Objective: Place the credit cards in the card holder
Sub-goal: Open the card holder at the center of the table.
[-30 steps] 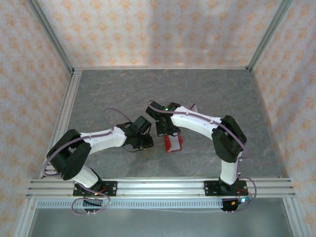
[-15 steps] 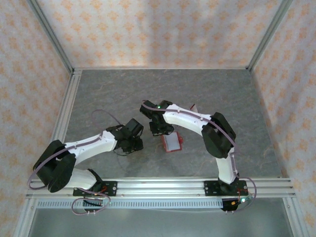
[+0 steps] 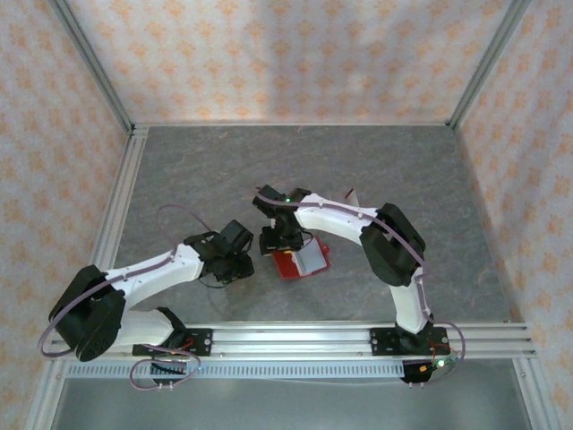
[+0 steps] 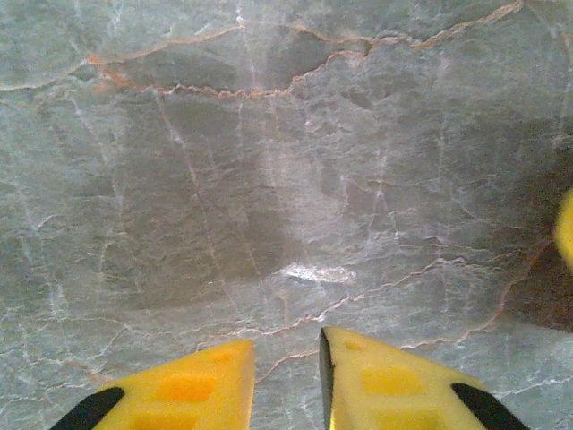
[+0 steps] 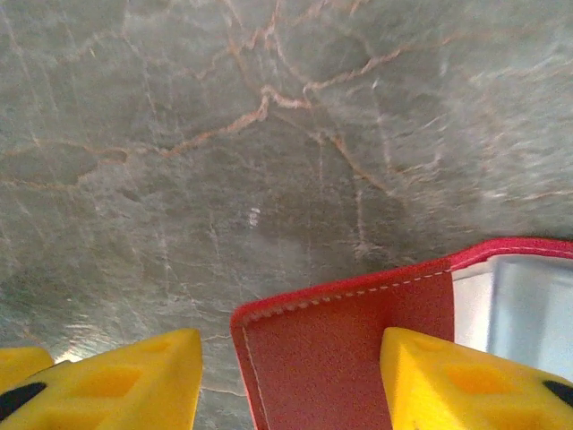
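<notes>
The card holder (image 3: 288,266) is a red wallet lying open on the stone table, its red flap to the left and its pale grey sleeve (image 3: 312,257) to the right. My right gripper (image 3: 273,240) hangs over its left part. In the right wrist view that gripper (image 5: 291,345) is open, with the red flap (image 5: 340,358) lying flat beneath the wide gap and the grey sleeve (image 5: 528,305) at the right edge. My left gripper (image 3: 237,264) hovers left of the wallet, apart from it. Its fingers (image 4: 286,345) stand slightly open over bare stone. The credit cards are hidden.
A small pale thing with a red edge (image 3: 351,192) peeks out behind the right forearm; I cannot tell what it is. A yellow finger (image 4: 565,229) shows at the right edge of the left wrist view. Aluminium rails (image 3: 295,339) border the near side, patterned walls the others.
My right gripper has opened and let go of the wallet's red flap, which now lies spread to the left. The left arm has drawn back to the left and towards its base.
</notes>
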